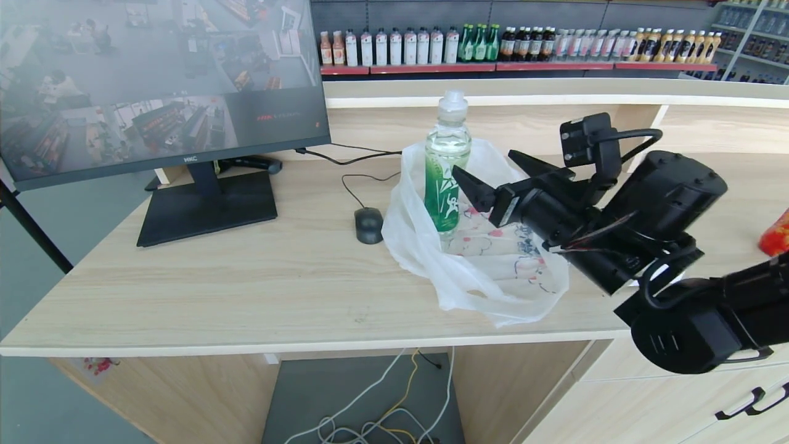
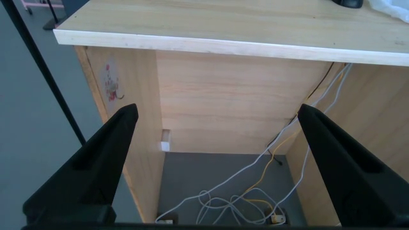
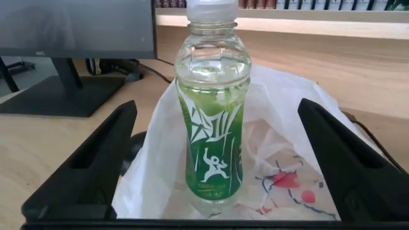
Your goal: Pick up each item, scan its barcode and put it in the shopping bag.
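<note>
A clear bottle with a green label and white cap (image 1: 447,161) stands upright inside the white plastic shopping bag (image 1: 481,259) on the wooden counter. The same bottle (image 3: 213,115) is between the fingers in the right wrist view, some way ahead, with the bag (image 3: 281,160) around it. My right gripper (image 1: 493,176) is open, just right of the bottle, fingers apart from it. My left gripper (image 2: 217,166) is open, held above the counter edge facing the cavity under the desk.
A monitor (image 1: 154,86) on its stand and a black mouse (image 1: 368,225) sit left of the bag. A red item (image 1: 776,234) lies at the right edge. Cables (image 2: 243,198) lie on the floor under the counter (image 2: 211,32). Shelves of bottles (image 1: 518,46) line the back.
</note>
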`<state>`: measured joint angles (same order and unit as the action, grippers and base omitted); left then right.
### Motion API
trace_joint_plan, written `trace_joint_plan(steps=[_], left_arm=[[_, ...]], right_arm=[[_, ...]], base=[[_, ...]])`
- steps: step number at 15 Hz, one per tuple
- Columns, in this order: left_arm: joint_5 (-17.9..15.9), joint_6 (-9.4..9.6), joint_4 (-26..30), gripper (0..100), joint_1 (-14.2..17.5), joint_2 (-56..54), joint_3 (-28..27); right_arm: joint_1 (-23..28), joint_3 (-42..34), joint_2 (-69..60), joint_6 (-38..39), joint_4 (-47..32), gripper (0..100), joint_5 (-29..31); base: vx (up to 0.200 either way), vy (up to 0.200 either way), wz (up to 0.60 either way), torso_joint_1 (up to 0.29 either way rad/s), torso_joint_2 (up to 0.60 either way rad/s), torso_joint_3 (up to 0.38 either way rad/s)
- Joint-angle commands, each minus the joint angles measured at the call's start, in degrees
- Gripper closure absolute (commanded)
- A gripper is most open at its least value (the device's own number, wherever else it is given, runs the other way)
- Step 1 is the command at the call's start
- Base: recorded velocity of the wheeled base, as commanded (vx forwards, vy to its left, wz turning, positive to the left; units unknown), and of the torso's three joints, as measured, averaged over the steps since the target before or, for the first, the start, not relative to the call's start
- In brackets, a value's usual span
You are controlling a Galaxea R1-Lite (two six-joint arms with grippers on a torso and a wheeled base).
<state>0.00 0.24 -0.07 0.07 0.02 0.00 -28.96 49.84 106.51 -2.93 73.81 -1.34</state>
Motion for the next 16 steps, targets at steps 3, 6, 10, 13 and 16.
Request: trace_joint_plan(steps=[3, 6, 10, 13, 16], left_arm=[[0.0, 0.02, 0.0, 0, 0.0, 0.0, 0.0], [0.1, 0.02, 0.0, 0, 0.0, 0.0, 0.0], [0.0, 0.02, 0.0, 0, 0.0, 0.0, 0.0], [0.1, 0.02, 0.0, 0, 0.0, 0.0, 0.0], [0.0, 0.02, 0.0, 0, 0.0, 0.0, 0.0]], right_arm=[[-0.5, -20.7, -12.4, -0.6, 8.9, 0, 0.4], [-1.7, -27.1, -14.5, -0.6, 13.6, 0, 1.9], [-1.7, -28.6, -15.0, -1.7, 15.1, 0, 3.1], [-3.3, -30.0, -14.9, -3.3, 16.0, 0, 5.7], [-3.4, -31.6, -15.1, -3.0, 16.2, 0, 6.8]], base=[[0.0, 0.0, 0.0, 0.0, 0.0, 0.0], [0.0, 0.0, 0.0, 0.0, 0.0, 0.0], [0.0, 0.0, 0.0, 0.0, 0.0, 0.0], [0.0, 0.0, 0.0, 0.0, 0.0, 0.0], [-0.2, 0.0, 0.0, 0.007, 0.0, 0.004]])
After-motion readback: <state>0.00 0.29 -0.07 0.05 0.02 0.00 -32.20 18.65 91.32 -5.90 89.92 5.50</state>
